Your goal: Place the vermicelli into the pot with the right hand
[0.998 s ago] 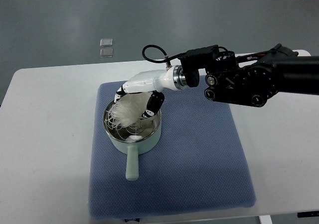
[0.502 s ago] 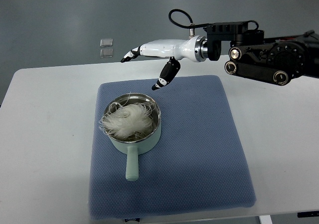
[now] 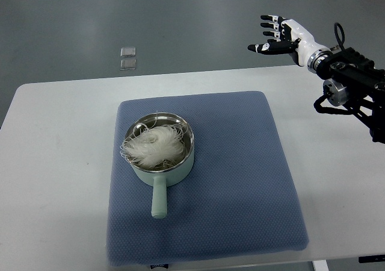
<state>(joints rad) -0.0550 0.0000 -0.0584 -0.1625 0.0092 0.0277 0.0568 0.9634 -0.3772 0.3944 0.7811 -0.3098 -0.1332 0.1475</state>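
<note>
My right hand (image 3: pixel 287 36) is spread open and empty, far up-right of the pot (image 3: pixel 161 153) holding the noodles (image 3: pixel 151 146).

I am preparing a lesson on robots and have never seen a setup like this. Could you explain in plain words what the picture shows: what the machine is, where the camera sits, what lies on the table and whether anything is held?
There is one picture, taken by a camera looking steeply down from the robot's own side. The machine is a humanoid robot with two arms. Only its right arm shows, coming in from the right edge. Its robot hand is raised beyond the table's far edge, fingers spread, holding nothing. The left arm is out of view.

On the white table lies a blue mat. On the mat stands a pale green pot with its handle pointing toward the camera. A white bundle of vermicelli sits in the pot, some strands hanging over the rim.
</note>
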